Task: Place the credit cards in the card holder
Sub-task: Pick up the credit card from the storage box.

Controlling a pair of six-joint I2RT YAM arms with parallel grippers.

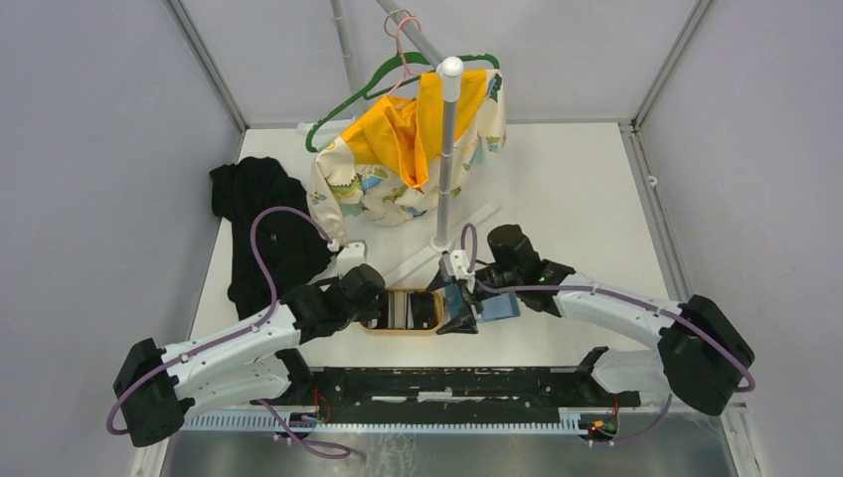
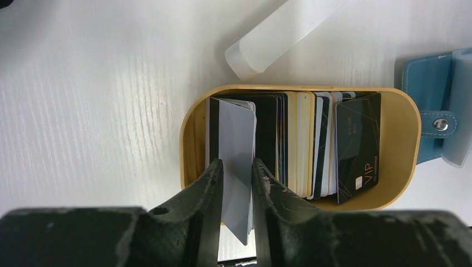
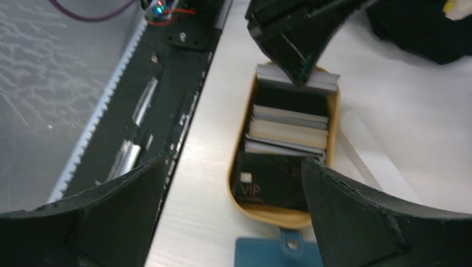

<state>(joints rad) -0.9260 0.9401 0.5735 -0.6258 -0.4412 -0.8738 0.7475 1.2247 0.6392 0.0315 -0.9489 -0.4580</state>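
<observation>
**Pinching a small stack of cards at the left end of the tray's row**

The white desk (image 1: 557, 199) carries a stand at its far side. From the stand's grey pole (image 1: 446, 159) a yellow-lined, dinosaur-print garment (image 1: 378, 184) hangs on a green hanger (image 1: 343, 104). A black garment (image 1: 260, 234) lies crumpled on the desk to the left.

Both arms reach in toward the middle of the desk, near its front edge. Between them sits a tan oval tray (image 2: 189, 139). One end of the stand's clear foot bar (image 2: 278, 33) lies near the tray's far rim.

The right fingers (image 1: 457, 308) are spread wide and hold nothing. They hover over the tray's right end and the card holder (image 2: 431, 94).

The teal holder lies opened on the desk just beside that end, its snap tab pointing toward the tray. Whether it touches the rim cannot be told.

The credit cards (image 2: 303, 144) stand on edge in a packed row inside the tray, dark and light by turns. A black card marked VIP (image 2: 356, 144) leans at the end nearest the holder.

At the opposite end, the left fingers (image 1: 376, 306) are closed on a small stack of cards, a pale grey one outermost. They grip its upper edge from above, and the cards stand upright.
</observation>
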